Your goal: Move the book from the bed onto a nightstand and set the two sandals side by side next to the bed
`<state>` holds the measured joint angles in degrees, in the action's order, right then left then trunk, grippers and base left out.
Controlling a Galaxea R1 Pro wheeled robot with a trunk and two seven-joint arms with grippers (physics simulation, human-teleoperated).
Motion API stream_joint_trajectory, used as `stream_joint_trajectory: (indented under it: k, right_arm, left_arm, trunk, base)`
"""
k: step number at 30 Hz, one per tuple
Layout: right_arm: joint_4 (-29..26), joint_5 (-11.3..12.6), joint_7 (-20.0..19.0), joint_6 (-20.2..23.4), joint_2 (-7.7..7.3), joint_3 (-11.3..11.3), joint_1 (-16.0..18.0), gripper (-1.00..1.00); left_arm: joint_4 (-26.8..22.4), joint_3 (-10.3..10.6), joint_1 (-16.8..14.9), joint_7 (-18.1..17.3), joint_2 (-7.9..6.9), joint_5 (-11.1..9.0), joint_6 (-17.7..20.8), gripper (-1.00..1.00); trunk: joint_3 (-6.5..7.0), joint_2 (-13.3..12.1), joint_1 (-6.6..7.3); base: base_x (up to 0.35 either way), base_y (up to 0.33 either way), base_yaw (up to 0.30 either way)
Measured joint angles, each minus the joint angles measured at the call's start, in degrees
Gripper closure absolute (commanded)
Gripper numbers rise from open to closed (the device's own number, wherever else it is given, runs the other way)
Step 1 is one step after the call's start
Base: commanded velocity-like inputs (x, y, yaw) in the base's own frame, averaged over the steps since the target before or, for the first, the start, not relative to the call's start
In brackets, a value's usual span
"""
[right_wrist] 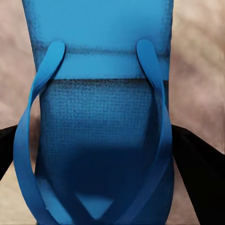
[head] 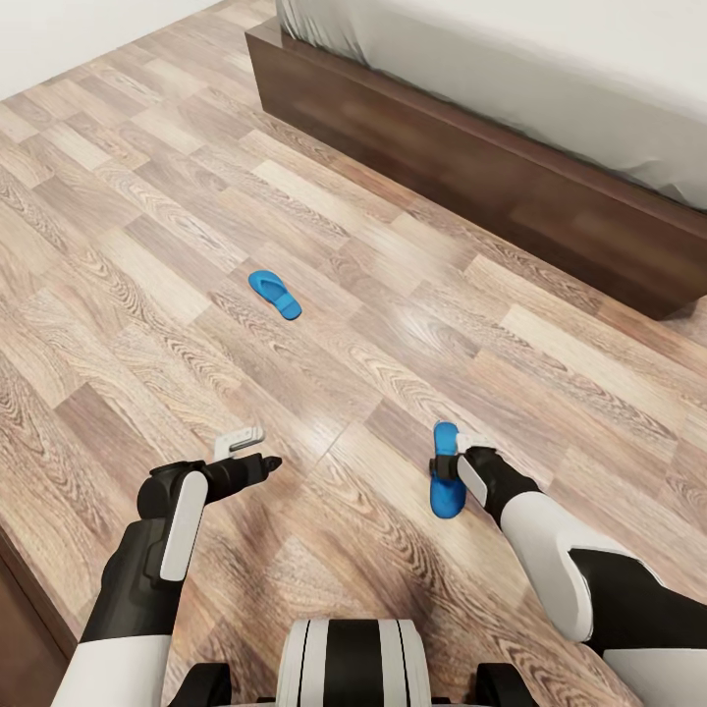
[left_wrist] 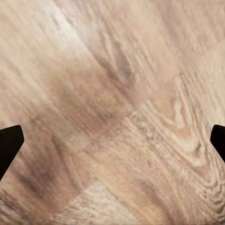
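Right hand point(head: 454, 469) is reaching down, gripping a sandal point(head: 446, 483) off the floor point(head: 147, 245); left hand point(head: 253, 450) is hovering wide open, holding nothing.

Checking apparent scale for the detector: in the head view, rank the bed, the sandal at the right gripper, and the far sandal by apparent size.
1. bed
2. sandal at the right gripper, though nearer the camera
3. far sandal

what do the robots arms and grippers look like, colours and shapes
Both arms are glossy black with white shell panels: a long white plate on the left forearm, a rounded white sleeve on the right forearm. The left gripper has two black fingers; the right gripper is black with white trim. No cables or markings visible.
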<state>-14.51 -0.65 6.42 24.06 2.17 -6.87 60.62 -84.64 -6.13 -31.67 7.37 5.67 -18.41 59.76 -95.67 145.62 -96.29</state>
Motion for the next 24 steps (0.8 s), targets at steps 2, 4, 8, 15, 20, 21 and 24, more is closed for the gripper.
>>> stream_joint_trajectory:
  k: [2,4,8,15,20,21,24]
  right_arm:
    - [0.03,0.36,-0.02,0.31,-0.03,-0.04,0.02,1.00]
    - [0.29,0.56,-0.02,1.06,-0.57,-0.14,0.26,1.00]
    - [1.10,0.65,0.04,1.75,-1.81,-0.28,0.70,1.00]
    - [2.86,0.59,0.07,1.94,-2.27,-0.21,0.87,1.00]
    - [2.95,0.60,0.06,1.95,-2.30,-0.18,0.86,1.00]
    - [2.97,0.71,0.04,1.96,-2.33,-0.15,0.88,1.00]
    - [2.99,0.64,0.06,1.96,-2.32,-0.20,0.87,1.00]
  left_arm:
    - [-0.01,0.01,0.02,0.00,0.00,-0.02,0.00,-1.00]
    - [-0.03,0.03,0.04,0.00,0.00,0.00,0.00,-1.00]
    - [-0.02,0.04,0.06,0.00,0.00,0.02,0.00,-1.00]
    - [0.01,0.03,0.06,0.00,0.00,-0.03,0.00,-1.00]
    - [0.04,0.04,0.10,0.00,0.00,0.01,0.00,-1.00]
    - [0.05,0.02,0.12,0.00,0.00,0.01,0.00,-1.00]
    - [0.03,0.03,0.14,0.01,0.00,-0.01,0.00,-1.00]
  trunk:
    - [0.00,0.00,0.00]
    - [0.00,0.00,0.00]
    - [0.00,0.00,0.00]
    - [0.00,0.00,0.00]
    - [0.00,0.00,0.00]
    - [0.00,0.00,0.00]
    - [0.00,0.00,0.00]
  base:
    - [0.000,0.000,0.000]
    - [0.000,0.000,0.000]
    - [0.000,0.000,0.000]
    - [0.000,0.000,0.000]
    - [0.000,0.000,0.000]
    - [0.000,0.000,0.000]
    - [0.000,0.000,0.000]
